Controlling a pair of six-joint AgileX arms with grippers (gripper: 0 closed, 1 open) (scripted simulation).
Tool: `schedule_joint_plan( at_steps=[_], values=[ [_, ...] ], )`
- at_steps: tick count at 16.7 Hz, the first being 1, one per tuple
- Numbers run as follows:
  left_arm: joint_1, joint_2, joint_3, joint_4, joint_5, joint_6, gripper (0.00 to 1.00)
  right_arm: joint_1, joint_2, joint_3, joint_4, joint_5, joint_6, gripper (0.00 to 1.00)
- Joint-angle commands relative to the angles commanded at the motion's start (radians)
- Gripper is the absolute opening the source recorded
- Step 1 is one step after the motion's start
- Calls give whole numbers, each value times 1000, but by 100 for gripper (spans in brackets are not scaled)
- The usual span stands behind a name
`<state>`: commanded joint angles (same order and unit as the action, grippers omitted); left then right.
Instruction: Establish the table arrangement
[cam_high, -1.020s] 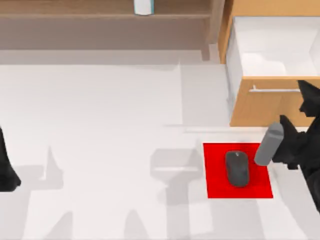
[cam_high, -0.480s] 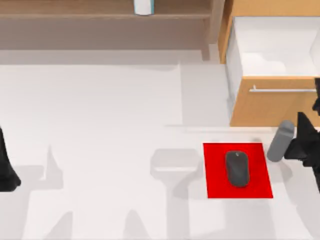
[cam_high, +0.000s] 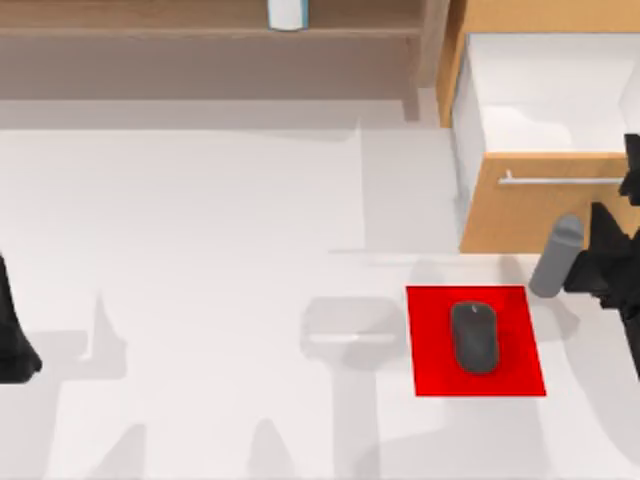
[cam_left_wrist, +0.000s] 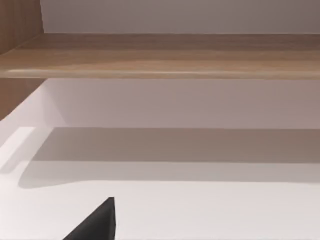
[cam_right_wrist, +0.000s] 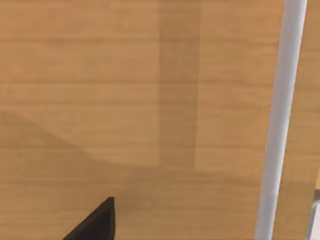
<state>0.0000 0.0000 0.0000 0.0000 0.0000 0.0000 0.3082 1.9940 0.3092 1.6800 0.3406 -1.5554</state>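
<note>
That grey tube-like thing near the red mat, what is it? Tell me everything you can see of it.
The grey cylinder is a plain, matte, rounded-ended tube, part of the robot's right arm, the camera housing at its wrist. In the top view it leans, its upper end towards the light wooden drawer front and its lower end near the far right corner of the red rectangular mat. The right gripper, dark and angular, sits against its right side and is joined to it. It does not rest on the white table.

Matte white table (cam_high: 200, 220); wooden drawer (cam_high: 520, 215).
</note>
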Motion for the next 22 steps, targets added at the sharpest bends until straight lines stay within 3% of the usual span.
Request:
schedule_joint_plan(
  at_steps=[2,15,22],
  values=[
    [0,0,0,0,0,0,100,0,0,0,0,0,0,100],
    [0,0,0,0,0,0,100,0,0,0,0,0,0,2],
    [0,0,0,0,0,0,100,0,0,0,0,0,0,0]
  ],
)
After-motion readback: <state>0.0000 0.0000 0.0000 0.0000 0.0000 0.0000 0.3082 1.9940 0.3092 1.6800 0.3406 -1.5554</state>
